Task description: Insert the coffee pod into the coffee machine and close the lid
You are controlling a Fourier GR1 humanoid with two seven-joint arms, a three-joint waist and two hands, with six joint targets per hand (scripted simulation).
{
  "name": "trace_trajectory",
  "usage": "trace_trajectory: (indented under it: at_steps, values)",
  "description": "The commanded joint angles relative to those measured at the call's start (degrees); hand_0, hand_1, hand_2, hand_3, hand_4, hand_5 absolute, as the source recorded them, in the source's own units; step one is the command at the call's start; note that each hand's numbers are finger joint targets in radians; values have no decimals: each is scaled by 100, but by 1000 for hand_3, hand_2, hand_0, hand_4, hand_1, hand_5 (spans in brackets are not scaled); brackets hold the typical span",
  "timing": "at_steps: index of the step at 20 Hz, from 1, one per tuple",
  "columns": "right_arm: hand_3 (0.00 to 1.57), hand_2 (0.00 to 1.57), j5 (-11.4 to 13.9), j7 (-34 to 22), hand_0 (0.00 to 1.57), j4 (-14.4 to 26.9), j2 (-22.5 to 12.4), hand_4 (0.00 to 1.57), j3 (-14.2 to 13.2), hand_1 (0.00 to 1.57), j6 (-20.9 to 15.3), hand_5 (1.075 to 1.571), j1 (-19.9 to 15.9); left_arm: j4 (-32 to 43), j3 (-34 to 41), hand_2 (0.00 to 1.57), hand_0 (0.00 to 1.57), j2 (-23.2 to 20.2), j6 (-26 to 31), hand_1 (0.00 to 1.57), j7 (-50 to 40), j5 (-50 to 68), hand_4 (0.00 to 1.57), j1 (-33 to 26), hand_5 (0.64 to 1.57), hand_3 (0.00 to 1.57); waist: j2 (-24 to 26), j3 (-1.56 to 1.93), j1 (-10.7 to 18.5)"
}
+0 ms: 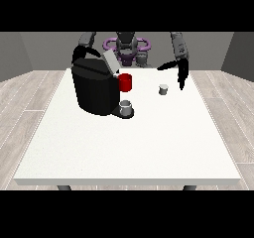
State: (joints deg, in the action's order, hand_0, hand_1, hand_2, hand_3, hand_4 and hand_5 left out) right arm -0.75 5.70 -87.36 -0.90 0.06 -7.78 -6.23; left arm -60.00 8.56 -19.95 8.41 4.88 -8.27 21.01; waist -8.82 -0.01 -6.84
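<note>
A black coffee machine [94,87] stands on the white table [129,143] at the view's left, its grey lid [110,60] tilted up and open. A small grey coffee pod [163,89] sits on the table right of the machine. The hand at the view's right [181,75] hangs above and just right of the pod, apart from it, fingers pointing straight down and thumb spread towards the left. The arm at the view's left [85,42] reaches behind the machine, which hides its hand.
A red pod holder is fixed to the machine's right side. A small grey cup [126,106] sits on the machine's drip base at its front right. The table's near half is bare white surface.
</note>
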Motion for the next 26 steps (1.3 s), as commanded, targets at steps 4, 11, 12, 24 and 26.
trace_trajectory:
  at_steps: [4,11,12,24,26]
  values:
    - [0,0,20,-220,0,63,-100,371,-106,0,-44,1571,-159,812,-282,113,0,-17,-307,0,623,-708,0,9,1571,0,-132,-1,-77]
    - [0,0,-8,-260,0,953,-371,424,-472,0,34,1571,-508,1131,-434,718,647,121,-243,647,60,-997,0,489,1571,349,155,2,191]
    - [0,0,15,-538,0,648,-354,410,-333,0,46,1571,-705,1484,-261,778,695,-16,-300,695,94,-983,0,710,1571,429,-35,0,24]
    - [0,0,178,-73,0,888,-88,476,-219,0,-168,1571,-585,1989,-686,788,645,-178,-1026,645,681,-2068,0,924,1571,527,-191,1,-56]
    - [0,0,118,-377,0,583,-235,520,-148,0,52,1571,-440,2296,-591,831,695,-261,-1179,695,930,-2140,0,848,1571,592,-74,-1,-184]
